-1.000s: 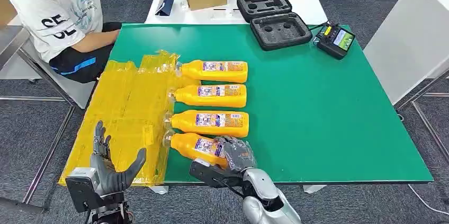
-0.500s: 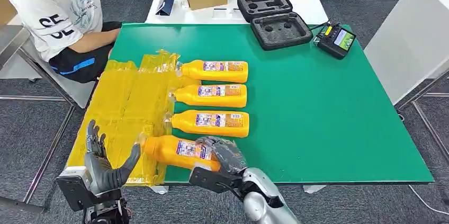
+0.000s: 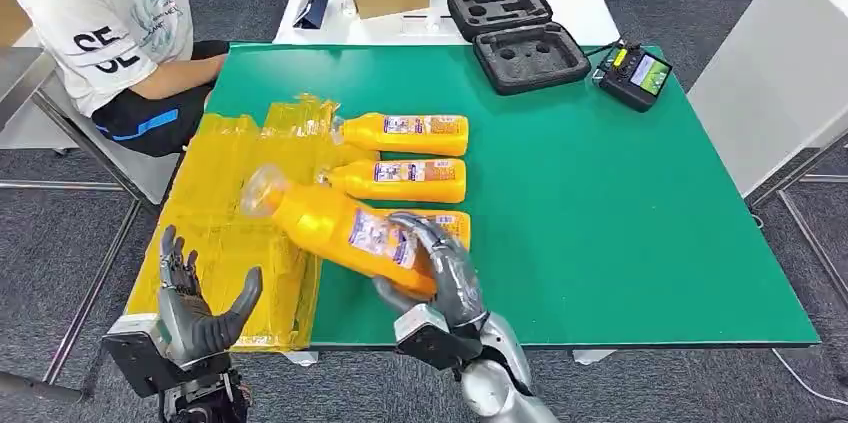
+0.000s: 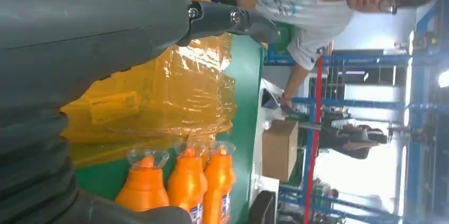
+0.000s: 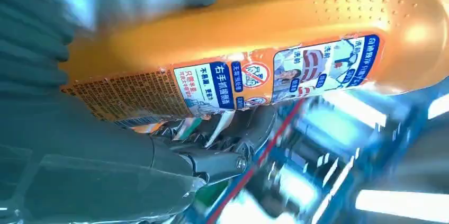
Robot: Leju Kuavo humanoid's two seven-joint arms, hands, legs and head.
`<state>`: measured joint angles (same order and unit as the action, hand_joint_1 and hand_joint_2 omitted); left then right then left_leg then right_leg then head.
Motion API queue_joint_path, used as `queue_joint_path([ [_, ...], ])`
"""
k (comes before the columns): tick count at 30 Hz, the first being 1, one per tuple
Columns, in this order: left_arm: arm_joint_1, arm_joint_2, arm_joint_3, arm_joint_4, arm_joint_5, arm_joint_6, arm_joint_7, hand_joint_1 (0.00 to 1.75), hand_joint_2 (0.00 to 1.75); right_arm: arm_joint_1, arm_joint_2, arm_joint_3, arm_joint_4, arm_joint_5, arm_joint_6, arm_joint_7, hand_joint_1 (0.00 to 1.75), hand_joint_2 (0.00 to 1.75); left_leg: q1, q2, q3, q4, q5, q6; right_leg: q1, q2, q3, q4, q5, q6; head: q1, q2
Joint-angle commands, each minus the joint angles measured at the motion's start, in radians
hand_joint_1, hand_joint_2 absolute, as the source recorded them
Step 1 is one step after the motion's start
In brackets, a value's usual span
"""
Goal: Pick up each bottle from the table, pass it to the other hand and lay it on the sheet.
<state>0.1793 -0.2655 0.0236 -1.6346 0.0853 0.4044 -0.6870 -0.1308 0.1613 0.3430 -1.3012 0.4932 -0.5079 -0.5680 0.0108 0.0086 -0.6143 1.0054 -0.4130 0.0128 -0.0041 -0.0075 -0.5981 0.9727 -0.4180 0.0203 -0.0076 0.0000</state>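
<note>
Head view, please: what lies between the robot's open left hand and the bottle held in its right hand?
Yellow sheet alone lies between the left hand and the held bottle, which the right hand grips, in the head view.

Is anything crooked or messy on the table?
One orange bottle is tilted up off the table because the right hand holds it. The yellow sheet is wrinkled and hangs over the table's edge. Three other bottles lie in a neat row. Nothing is spilled.

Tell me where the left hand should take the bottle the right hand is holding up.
Probably the neck-end half of the lifted bottle. The right hand wraps its base end, leaving that part bare, and the clear cap points toward the open left hand. Come from below on the robot's left, palm up.
</note>
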Motion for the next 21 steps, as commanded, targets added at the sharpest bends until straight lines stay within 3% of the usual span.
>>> queue_joint_path([
  [1,-0.004,0.01,-0.032,0.04,0.09,-0.1,0.035,0.0,1.75,0.02,0.024,-0.058,0.059,-0.062,-0.089,-0.05,1.75,1.75,0.0,-0.002,0.005,-0.001,-0.001,0.0,0.0,0.0,0.005,-0.001,-0.002,0.0,0.0,0.0],
  [4,-0.01,0.017,-0.055,0.056,0.089,-0.127,0.045,0.0,1.75,0.022,0.026,-0.057,0.072,-0.072,-0.088,-0.063,1.75,1.75,0.0,-0.002,0.006,-0.002,-0.001,0.0,0.0,-0.001,0.006,-0.001,-0.002,0.0,0.0,0.0],
  [5,-0.021,0.046,-0.107,0.079,0.145,-0.254,0.101,0.0,1.75,0.016,0.027,-0.053,0.095,-0.089,-0.068,-0.076,1.75,1.75,0.0,-0.002,0.004,-0.002,-0.001,0.0,0.0,-0.001,0.004,-0.001,-0.001,0.0,0.0,0.0],
  [8,-0.051,0.071,-0.176,0.126,0.145,-0.352,0.122,0.0,1.75,-0.002,0.036,-0.041,0.171,-0.132,-0.016,-0.114,1.75,1.75,0.0,-0.002,0.004,-0.002,0.0,0.0,-0.001,-0.001,0.004,-0.002,-0.001,0.0,0.0,0.0],
  [21,-0.105,0.1,-0.259,0.239,0.141,-0.439,0.153,0.0,1.75,-0.023,0.058,0.024,0.307,-0.121,0.009,-0.13,1.75,1.75,0.0,0.0,0.006,-0.003,-0.001,-0.001,-0.001,0.001,0.006,-0.002,-0.001,-0.001,0.0,0.0],
])
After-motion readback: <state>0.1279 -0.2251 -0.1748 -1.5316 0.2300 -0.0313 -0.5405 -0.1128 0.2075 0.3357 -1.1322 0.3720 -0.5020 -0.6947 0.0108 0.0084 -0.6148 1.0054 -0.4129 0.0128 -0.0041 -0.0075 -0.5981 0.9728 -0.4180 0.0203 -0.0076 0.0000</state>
